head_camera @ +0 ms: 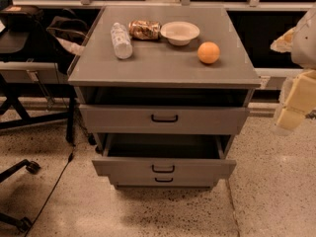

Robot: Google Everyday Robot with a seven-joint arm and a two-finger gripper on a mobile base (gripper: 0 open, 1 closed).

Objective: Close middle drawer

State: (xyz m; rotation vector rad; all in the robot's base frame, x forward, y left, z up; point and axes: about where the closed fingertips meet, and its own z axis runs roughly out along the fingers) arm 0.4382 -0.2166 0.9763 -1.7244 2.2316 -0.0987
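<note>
The middle drawer stands pulled out low on the cabinet, its wide front running left to right. My gripper hangs well off to its right and higher; it's wide open. I'd come left, down, then push inward

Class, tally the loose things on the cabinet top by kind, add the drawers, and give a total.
Bottle: 1
Can: 1
Bowl: 1
Orange: 1
Drawers: 3 (top drawer, middle drawer, lowest drawer)
Total: 7
The gripper hangs at the right edge, apart from the cabinet.
</note>
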